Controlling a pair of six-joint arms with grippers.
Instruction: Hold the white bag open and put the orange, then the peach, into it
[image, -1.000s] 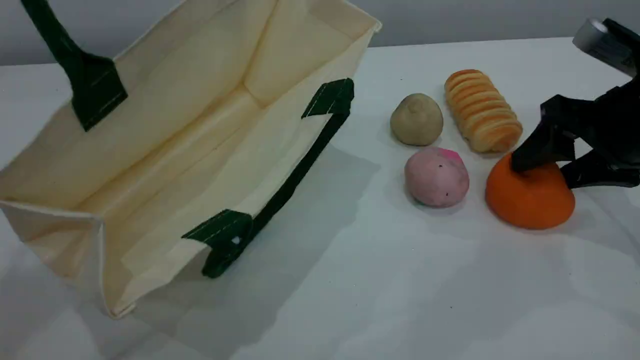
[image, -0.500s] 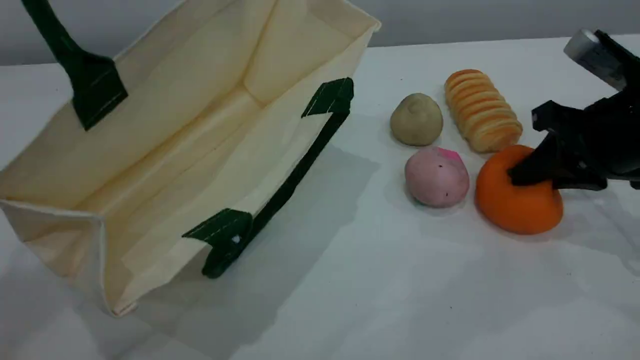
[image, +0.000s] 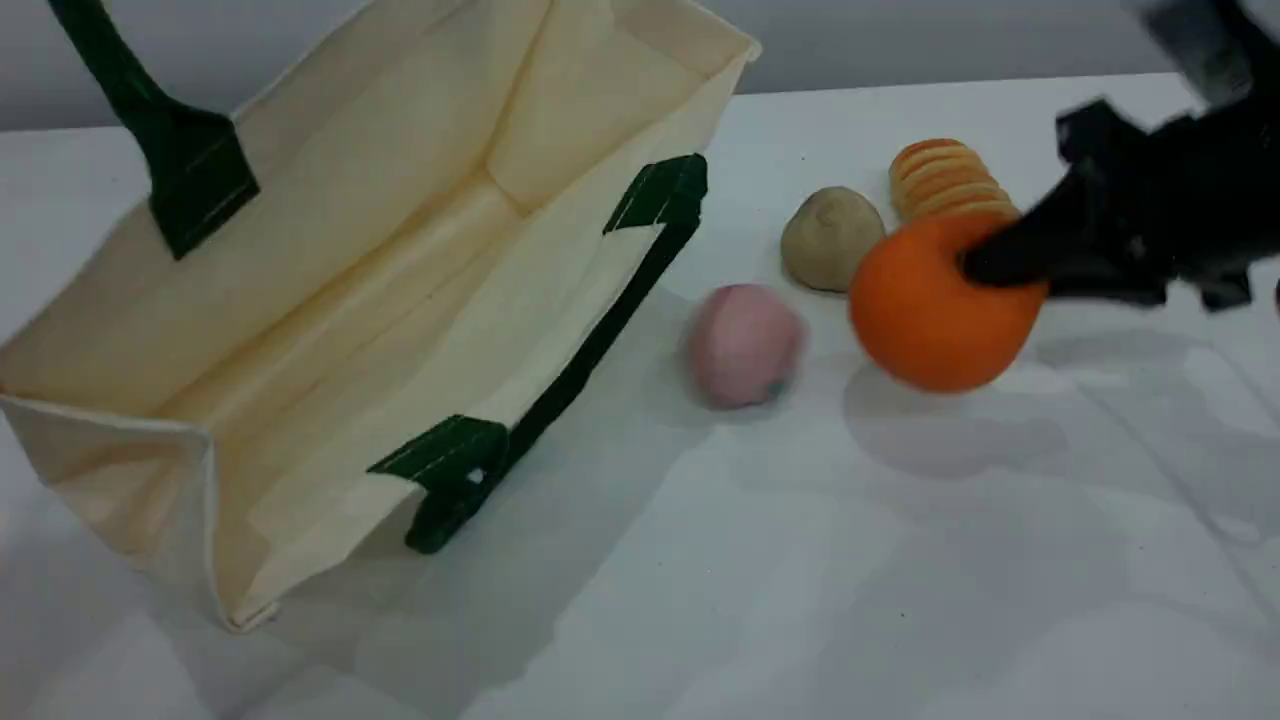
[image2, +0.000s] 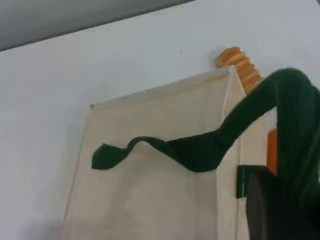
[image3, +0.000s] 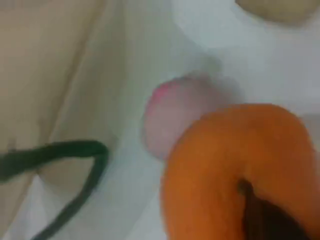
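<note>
Since the earlier frames your right gripper (image: 1000, 268) has closed on the orange (image: 930, 310) and lifted it off the table (image: 800, 560), carrying it toward nine o'clock; the peach (image: 745, 343) has rolled the same way and now lies blurred, near the white bag (image: 400, 300). In the scene view the orange hangs above its own shadow and covers the lower part of the ridged bread roll (image: 940, 175), with the beige lump (image: 828, 238) just at its ten o'clock. The right arm is smeared by motion and cut off at the frame's edge. The bag gapes open, one green handle (image: 130, 100) pulled up at eleven o'clock; your left gripper is outside this view.

In the left wrist view you see the bag's outer face (image2: 150, 190) and the green handle (image2: 280, 115) running up to the left gripper (image2: 275, 210), which is clamped shut on it. A sliver of orange shows at three o'clock.

In the right wrist view, blurred throughout, the orange (image3: 240, 165) fills the five o'clock corner with the dark fingertip (image3: 265, 220) pressed at its stem; the peach (image3: 175, 115) lies just beyond it.
</note>
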